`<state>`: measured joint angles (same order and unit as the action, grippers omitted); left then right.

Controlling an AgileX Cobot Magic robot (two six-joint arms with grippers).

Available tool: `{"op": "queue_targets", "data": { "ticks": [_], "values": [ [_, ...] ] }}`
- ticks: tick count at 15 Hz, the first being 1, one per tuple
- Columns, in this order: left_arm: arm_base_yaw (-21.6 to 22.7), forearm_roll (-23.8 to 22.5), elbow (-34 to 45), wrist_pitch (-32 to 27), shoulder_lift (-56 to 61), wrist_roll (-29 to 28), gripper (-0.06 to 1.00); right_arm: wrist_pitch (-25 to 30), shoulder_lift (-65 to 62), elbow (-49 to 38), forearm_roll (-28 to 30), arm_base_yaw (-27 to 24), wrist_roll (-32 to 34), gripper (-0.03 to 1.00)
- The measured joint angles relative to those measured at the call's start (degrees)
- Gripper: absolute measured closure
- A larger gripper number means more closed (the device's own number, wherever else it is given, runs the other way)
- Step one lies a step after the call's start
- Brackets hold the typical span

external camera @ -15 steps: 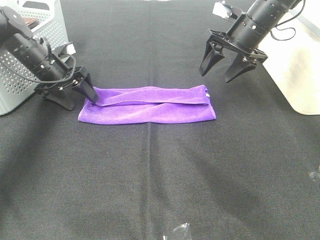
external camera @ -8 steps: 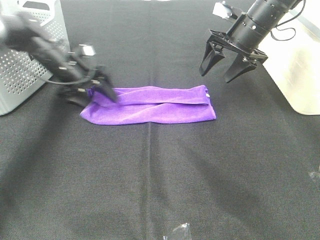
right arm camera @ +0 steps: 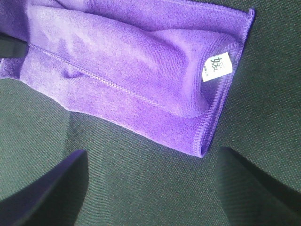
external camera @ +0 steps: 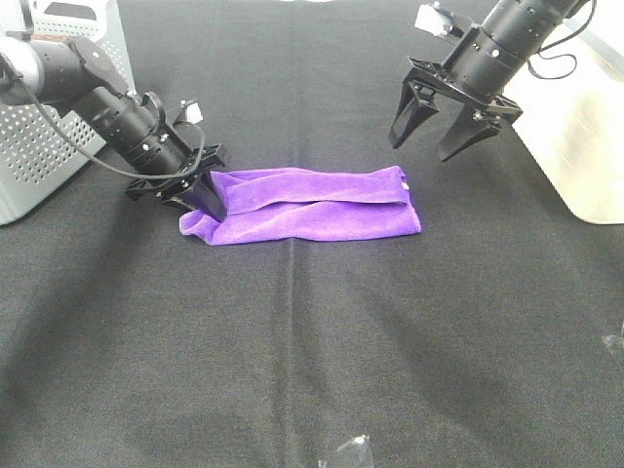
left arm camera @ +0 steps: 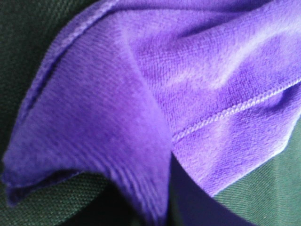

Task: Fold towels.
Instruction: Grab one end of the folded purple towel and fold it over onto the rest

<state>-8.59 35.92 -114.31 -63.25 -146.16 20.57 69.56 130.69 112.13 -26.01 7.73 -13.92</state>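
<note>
The purple towel (external camera: 312, 207) lies folded into a long strip on the black table cloth (external camera: 292, 341), with a small white tag (external camera: 403, 178) at its right end. My left gripper (external camera: 205, 195) is shut on the towel's left end, which is bunched and pulled inward. In the left wrist view the raised purple fold (left arm camera: 117, 117) fills much of the frame and my fingers are partly hidden. My right gripper (external camera: 434, 136) is open and empty, hovering behind the towel's right end. In the right wrist view the right gripper (right arm camera: 150, 188) stands apart from the towel's end (right arm camera: 117, 61) and tag (right arm camera: 217, 68).
A grey perforated basket (external camera: 58, 88) stands at the far left behind my left arm. A white container (external camera: 575, 127) stands at the right edge. Small clear plastic scraps lie at the front edge (external camera: 346, 453) and at the right edge (external camera: 614, 341).
My left gripper has moved right with the towel's left end, shortening and bunching the strip there. My right gripper has stayed still and open.
</note>
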Motion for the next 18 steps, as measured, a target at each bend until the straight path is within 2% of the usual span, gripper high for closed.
{"op": "queue_targets", "data": {
  "ticks": [1, 2, 3, 6, 9, 11, 14, 18],
  "values": [
    [-0.34, -1.72, 0.00, -0.11, 0.46, 0.00, 0.91, 0.00, 0.00, 0.00, 0.00, 0.00, 0.00, 0.25],
    [-0.63, -6.59, 0.06, -1.43, 1.60, 0.00, 0.91, 0.00, 0.00, 0.00, 0.00, 0.00, 0.00, 0.25],
    [-0.40, -9.28, 0.23, -2.81, 2.35, -0.11, 0.91, 0.00, 0.00, 0.00, 0.00, 0.00, 0.00, 0.25],
    [3.44, -14.21, 1.09, -5.61, 4.93, -0.23, 0.91, 0.00, 0.00, 0.00, 0.00, 0.00, 0.29, 0.25],
    [5.90, -15.41, 1.09, -5.73, 7.16, -0.34, 0.91, 0.00, 0.00, 0.00, 0.00, 0.00, 0.29, 0.25],
    [5.61, -15.53, 1.09, -5.67, 9.63, -0.34, 0.91, 0.00, -0.17, 0.00, 0.06, 0.00, 0.40, 0.25],
    [2.23, -15.36, -0.97, -5.56, 10.60, -0.29, 0.91, 0.00, -2.64, 0.00, 0.46, 0.00, 0.40, 0.25],
    [-5.33, -14.04, -9.28, -5.73, 8.77, -0.23, 0.91, 0.06, -7.91, 0.00, 0.52, 0.00, 0.40, 0.25]
  ]
}}
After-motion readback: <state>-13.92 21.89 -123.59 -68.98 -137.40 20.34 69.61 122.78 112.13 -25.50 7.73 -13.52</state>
